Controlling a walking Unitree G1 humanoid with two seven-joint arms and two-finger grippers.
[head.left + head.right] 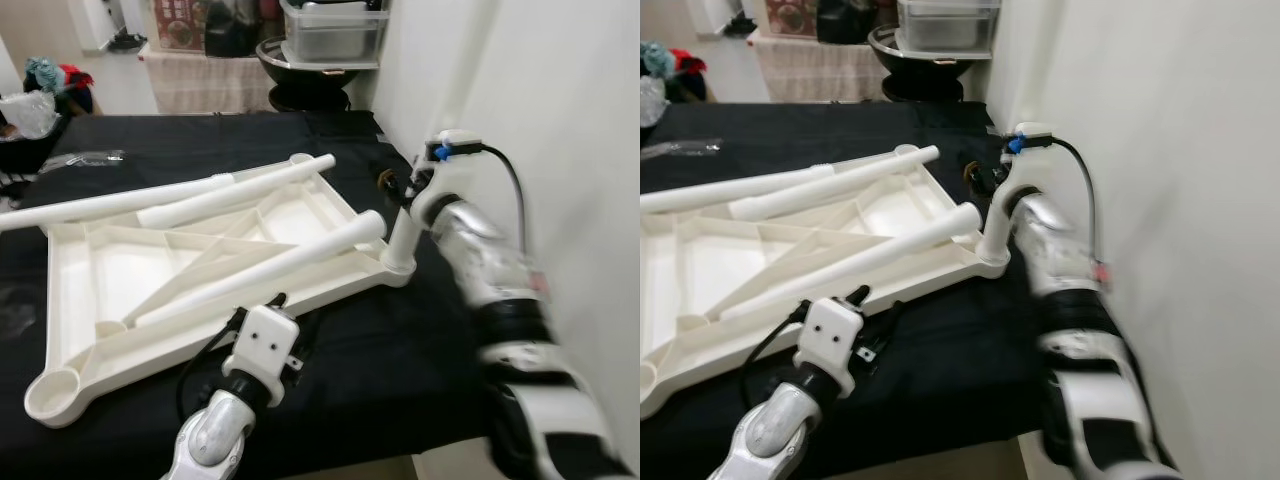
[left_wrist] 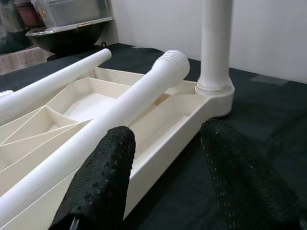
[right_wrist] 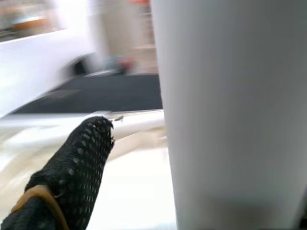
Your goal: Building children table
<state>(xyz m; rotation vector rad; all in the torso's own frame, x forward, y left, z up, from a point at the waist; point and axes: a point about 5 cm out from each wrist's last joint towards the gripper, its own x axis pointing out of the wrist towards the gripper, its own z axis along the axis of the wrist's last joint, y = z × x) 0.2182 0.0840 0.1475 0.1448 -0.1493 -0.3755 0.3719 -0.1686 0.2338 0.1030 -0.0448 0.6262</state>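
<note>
Right gripper (image 1: 408,188) fingers are open beside the upright white plastic leg (image 1: 404,232) at the inverted white tabletop's (image 1: 110,270) right corner. Left gripper (image 2: 168,158) fingers released, near edge.

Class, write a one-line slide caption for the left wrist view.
Open left pincer hovers by the upturned white tabletop, one loose leg lying across it, another leg standing upright in its corner socket.

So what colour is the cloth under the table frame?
Black cloth; clearest in the left eye view, under the white plastic table frame.
</note>
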